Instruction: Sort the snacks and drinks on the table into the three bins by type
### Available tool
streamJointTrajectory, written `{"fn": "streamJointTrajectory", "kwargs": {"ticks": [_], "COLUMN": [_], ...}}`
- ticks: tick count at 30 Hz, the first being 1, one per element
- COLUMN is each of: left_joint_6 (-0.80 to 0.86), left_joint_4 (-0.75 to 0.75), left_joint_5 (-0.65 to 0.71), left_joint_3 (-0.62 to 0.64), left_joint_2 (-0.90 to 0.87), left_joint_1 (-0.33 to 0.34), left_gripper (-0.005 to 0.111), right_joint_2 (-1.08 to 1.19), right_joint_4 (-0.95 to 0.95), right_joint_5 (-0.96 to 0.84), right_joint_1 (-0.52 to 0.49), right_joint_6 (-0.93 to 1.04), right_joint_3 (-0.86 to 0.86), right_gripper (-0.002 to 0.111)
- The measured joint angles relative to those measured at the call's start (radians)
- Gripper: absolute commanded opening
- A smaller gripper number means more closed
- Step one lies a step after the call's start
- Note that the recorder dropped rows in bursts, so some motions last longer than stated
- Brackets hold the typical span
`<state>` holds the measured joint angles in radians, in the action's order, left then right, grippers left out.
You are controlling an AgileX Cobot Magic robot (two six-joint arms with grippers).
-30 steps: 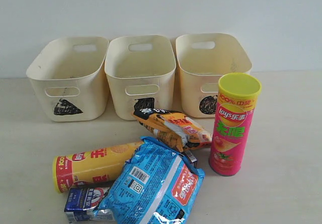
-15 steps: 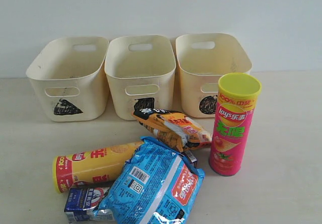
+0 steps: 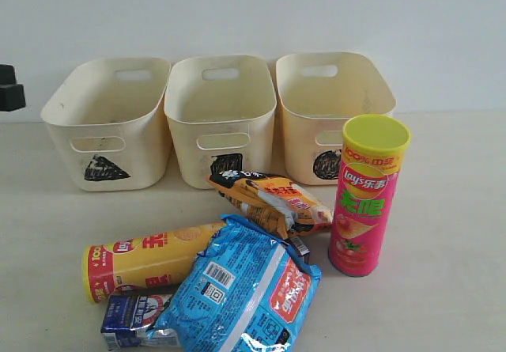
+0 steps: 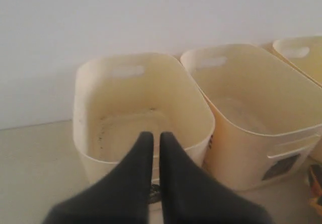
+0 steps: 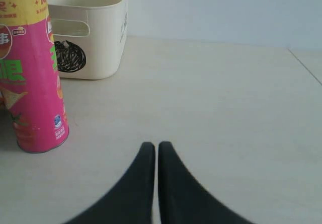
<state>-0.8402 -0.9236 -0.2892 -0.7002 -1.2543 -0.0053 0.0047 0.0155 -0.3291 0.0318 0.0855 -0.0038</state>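
The left gripper (image 4: 155, 138) and right gripper (image 5: 153, 148) are pinched together, empty, while the pink tube (image 3: 365, 202) stands and the yellow tube (image 3: 142, 261), blue bag (image 3: 237, 289), orange bag (image 3: 269, 202) and dark blue box lie on the table (image 3: 443, 289) before the bins (image 3: 221, 119)

pink tube (image 3: 365, 210) – Lay's logo & 100%, blue bag (image 3: 237, 293) – QR code, barcode

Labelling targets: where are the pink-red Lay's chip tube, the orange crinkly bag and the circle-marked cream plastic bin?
pink-red Lay's chip tube (image 3: 368, 203): exterior view, label middle.
orange crinkly bag (image 3: 273, 202): exterior view, bag centre.
circle-marked cream plastic bin (image 3: 299, 150): exterior view, front wall.
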Motion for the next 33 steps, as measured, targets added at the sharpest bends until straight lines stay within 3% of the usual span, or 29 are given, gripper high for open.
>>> {"fn": "streamJointTrajectory", "kwargs": {"ticks": [5,8,13,18,23,30,33], "left_joint_6": [-0.537,-0.790,-0.874,-0.795,-0.599,-0.365,-0.323], "left_joint_4": [-0.549,-0.731,-0.800,-0.816,-0.827,-0.832,-0.734], "left_joint_5": [-0.089,-0.254,-0.516,-0.578,-0.329,0.382,0.629], "left_joint_3": [-0.088,-0.172,-0.245,-0.255,-0.258,-0.260,-0.260], "left_joint_2": [-0.068,-0.128,-0.225,-0.268,-0.258,-0.224,-0.222], "left_joint_1": [-0.018,-0.018,-0.017,-0.017,-0.017,-0.017,-0.015], "left_gripper": [0.004,0.004,0.004,0.004,0.004,0.004,0.004], "right_joint_2": [0.000,0.000,0.000,0.000,0.000,0.000,0.000], "right_joint_4": [0.000,0.000,0.000,0.000,0.000,0.000,0.000], "right_joint_5": [0.000,0.000,0.000,0.000,0.000,0.000,0.000], "right_joint_1": [0.000,0.000,0.000,0.000,0.000,0.000,0.000], "right_joint_6": [0.000,0.000,0.000,0.000,0.000,0.000,0.000], "right_joint_3": [0.000,0.000,0.000,0.000,0.000,0.000,0.000], "right_gripper": [0.000,0.000,0.000,0.000,0.000,0.000,0.000]}}
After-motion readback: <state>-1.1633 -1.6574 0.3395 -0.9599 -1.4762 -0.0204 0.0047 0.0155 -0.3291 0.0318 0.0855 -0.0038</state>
